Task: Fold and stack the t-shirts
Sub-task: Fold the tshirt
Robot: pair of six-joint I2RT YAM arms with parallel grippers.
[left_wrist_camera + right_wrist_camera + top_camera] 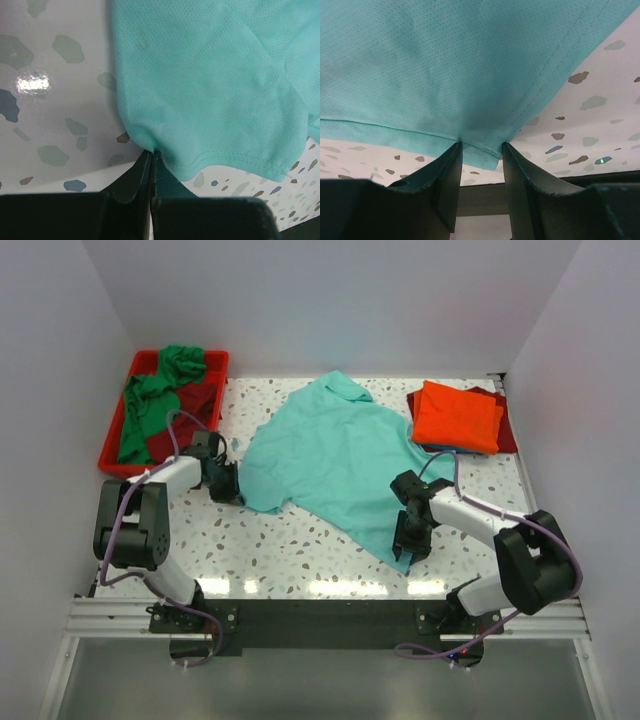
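I see a red plastic tray [108, 452] at ten o'clock on the speckled white surface [290, 540].

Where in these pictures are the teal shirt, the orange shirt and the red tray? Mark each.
Teal shirt [330, 455], overhead view, middle of its body.
Orange shirt [455, 415], overhead view, centre of its folded top.
Red tray [108, 455], overhead view, its left wall.

Left claw [150, 156] pinched tight, right claw [481, 146] jaws apart, both arms stretched low.
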